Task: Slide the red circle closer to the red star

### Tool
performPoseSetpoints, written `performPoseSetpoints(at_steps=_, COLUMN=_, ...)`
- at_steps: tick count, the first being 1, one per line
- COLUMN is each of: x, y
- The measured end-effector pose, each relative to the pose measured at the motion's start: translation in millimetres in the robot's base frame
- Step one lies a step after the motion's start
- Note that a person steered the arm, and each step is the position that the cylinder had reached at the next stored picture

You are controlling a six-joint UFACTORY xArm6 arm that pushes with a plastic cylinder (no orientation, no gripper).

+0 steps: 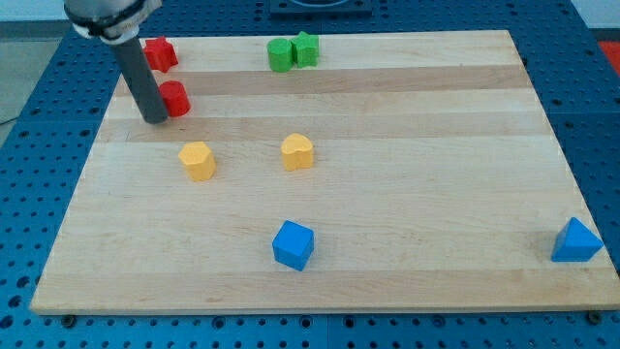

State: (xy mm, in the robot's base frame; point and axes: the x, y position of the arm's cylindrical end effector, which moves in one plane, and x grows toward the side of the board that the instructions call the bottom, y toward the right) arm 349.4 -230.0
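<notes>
The red circle (175, 99) lies near the view's top left of the wooden board. The red star (160, 53) lies just above it, close to the board's top edge, with a small gap between them. My tip (154, 119) rests on the board at the red circle's left side, touching or nearly touching it; the dark rod hides part of the circle's left edge.
Two green blocks (292, 51) sit together at the top centre. A yellow hexagon (197, 160) and a yellow heart-like block (297, 151) lie mid-board. A blue cube (293, 244) is at the bottom centre, a blue triangle (577, 241) at the bottom right.
</notes>
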Motion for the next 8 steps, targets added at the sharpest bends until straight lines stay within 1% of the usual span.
performPoseSetpoints(at_steps=1, x=9, y=3)
performPoseSetpoints(at_steps=2, x=25, y=35)
performPoseSetpoints(at_steps=3, x=2, y=53)
performPoseSetpoints(at_steps=4, x=-27, y=25)
performPoseSetpoints(at_steps=5, x=-40, y=9)
performPoseSetpoints(at_steps=6, x=-30, y=17)
performPoseSetpoints(at_steps=7, x=-30, y=-4)
performPoseSetpoints(at_steps=8, x=-15, y=-16)
